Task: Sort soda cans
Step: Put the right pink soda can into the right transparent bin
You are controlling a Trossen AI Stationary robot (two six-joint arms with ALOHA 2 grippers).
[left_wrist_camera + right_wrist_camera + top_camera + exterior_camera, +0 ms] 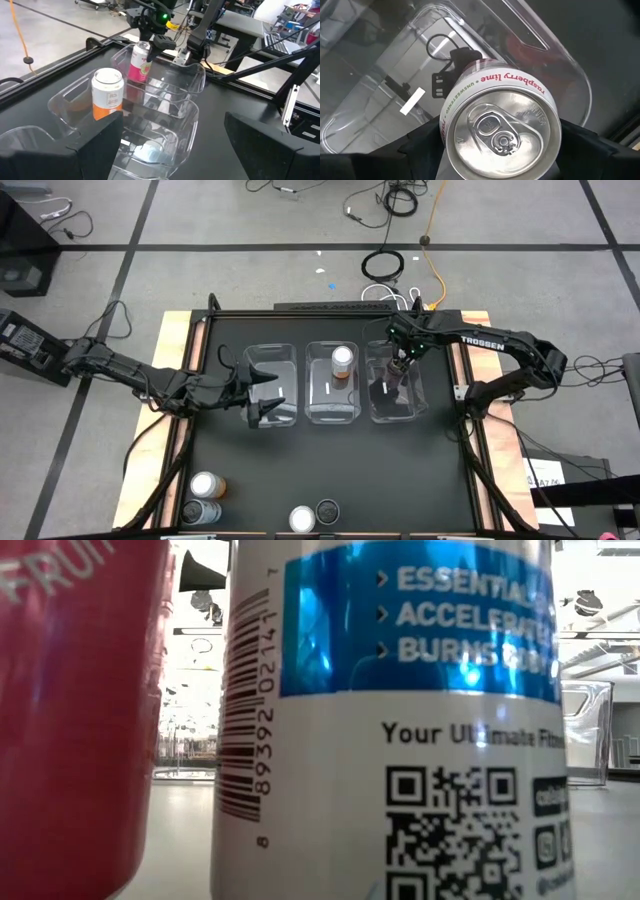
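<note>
Three clear bins stand in a row mid-table. My right gripper [400, 366] is letting go of a pink raspberry-lime can [500, 132] in the right bin [412, 408]. An orange can [343, 361] stands upright on its base in the middle bin [322, 412]. My left gripper [267, 410] hovers open over the left bin [285, 360], touching nothing. Several more cans stand upright at the near edge: an orange-sided one [205, 485], a dark one [200, 511], a silver-topped one [302, 519] and another dark one [327, 509]. My right gripper has the pink can's upper wall [141, 50], just under the rim, between its two opening fingers [422, 145], one on each side. The fingers come from above, pointing down. The can [139, 64] stays nearly upright, slightly tilted, its lower part behind the right bin's wall; whether its base touches the floor cannot be told.
In the low view a red can [70, 720] and a white-and-blue labelled can [400, 740] stand close in front of the camera and block most of the table. Bare black tabletop [330, 465] lies between the bins and the near-edge cans.
</note>
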